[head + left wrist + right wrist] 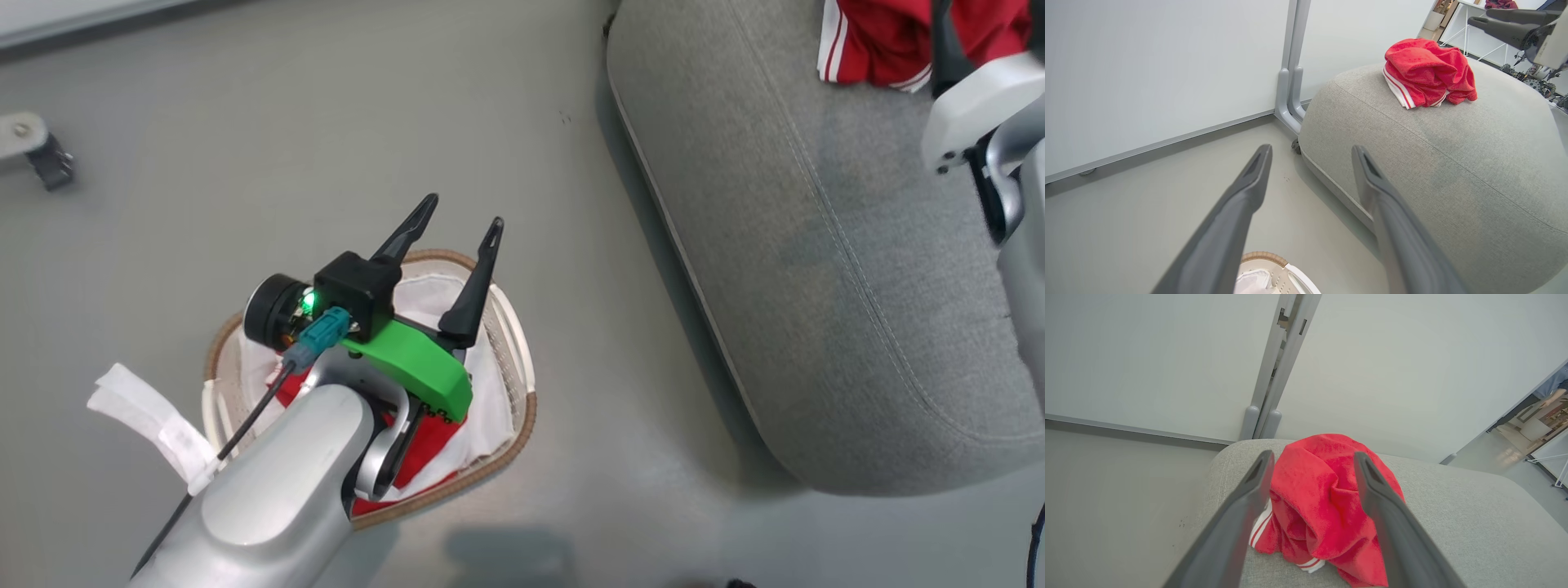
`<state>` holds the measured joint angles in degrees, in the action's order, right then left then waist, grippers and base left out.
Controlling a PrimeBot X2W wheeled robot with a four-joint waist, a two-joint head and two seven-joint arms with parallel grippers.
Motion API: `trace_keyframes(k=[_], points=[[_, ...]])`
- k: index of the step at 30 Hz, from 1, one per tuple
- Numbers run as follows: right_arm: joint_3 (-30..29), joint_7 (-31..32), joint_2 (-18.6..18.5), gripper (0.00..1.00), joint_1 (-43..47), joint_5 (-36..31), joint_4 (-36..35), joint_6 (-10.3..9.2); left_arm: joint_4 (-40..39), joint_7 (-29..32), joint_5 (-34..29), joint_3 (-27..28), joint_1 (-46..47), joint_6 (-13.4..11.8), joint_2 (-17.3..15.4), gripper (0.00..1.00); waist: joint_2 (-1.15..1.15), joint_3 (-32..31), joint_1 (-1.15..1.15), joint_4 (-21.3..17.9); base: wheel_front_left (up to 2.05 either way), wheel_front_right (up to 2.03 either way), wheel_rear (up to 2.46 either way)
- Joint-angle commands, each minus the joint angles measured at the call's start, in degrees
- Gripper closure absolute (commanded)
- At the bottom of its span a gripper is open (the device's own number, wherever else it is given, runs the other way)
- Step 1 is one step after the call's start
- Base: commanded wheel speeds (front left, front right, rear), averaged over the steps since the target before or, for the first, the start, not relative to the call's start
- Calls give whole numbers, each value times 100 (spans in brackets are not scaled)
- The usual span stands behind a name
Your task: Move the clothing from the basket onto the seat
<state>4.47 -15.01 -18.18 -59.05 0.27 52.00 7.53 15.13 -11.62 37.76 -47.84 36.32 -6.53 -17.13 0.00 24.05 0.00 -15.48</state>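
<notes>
The first danger is at the large grey fabric seat (816, 286) with rounded edges. One crumpled red fabric garment with thin white stripe trim (1327, 498) lies on top of it, and the right claw (1313, 456) hangs close over it with its two dark fingers spread wide, one at each side of the heap, pinching nothing. If this claw pulls away too low, I think a fingertip could hook a fold and drag the soft cloth toward the rounded edge of the seat, from where it may slide down to the grey floor (245, 163). The other danger is at the oval white perforated plastic basket with a brown woven-look rim (529, 412), which stands on the floor near the seat. Inside it there is a white cloth liner (490, 384), and on the liner a second red garment (424, 445), for the greater part hidden under the left forearm. The left claw (463, 212) is above the basket, also spread and empty, with its fingertips pointing past the far rim. When it goes down for this garment it could take the liner together with the red cloth, because the two lie one upon the other. Then the liner, or even the light basket, might come up with it.
</notes>
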Motion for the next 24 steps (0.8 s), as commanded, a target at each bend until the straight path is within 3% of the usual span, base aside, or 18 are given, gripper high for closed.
trace_keyframes(k=[1,12,24], points=[[48,-23,51,0,187,90,-38,-8,123,-79,59,78,-118,13,11,0,0,-553,0,439,0,0,0],[58,-18,594,0,1520,457,-819,-8,806,-362,381,935,-830,-123,82,0,0,-1379,0,1293,0,0,0],[-508,-19,1409,0,3823,98,-2704,-8,325,-354,-274,2153,-2467,-261,114,0,0,-2042,0,1759,0,0,0]])
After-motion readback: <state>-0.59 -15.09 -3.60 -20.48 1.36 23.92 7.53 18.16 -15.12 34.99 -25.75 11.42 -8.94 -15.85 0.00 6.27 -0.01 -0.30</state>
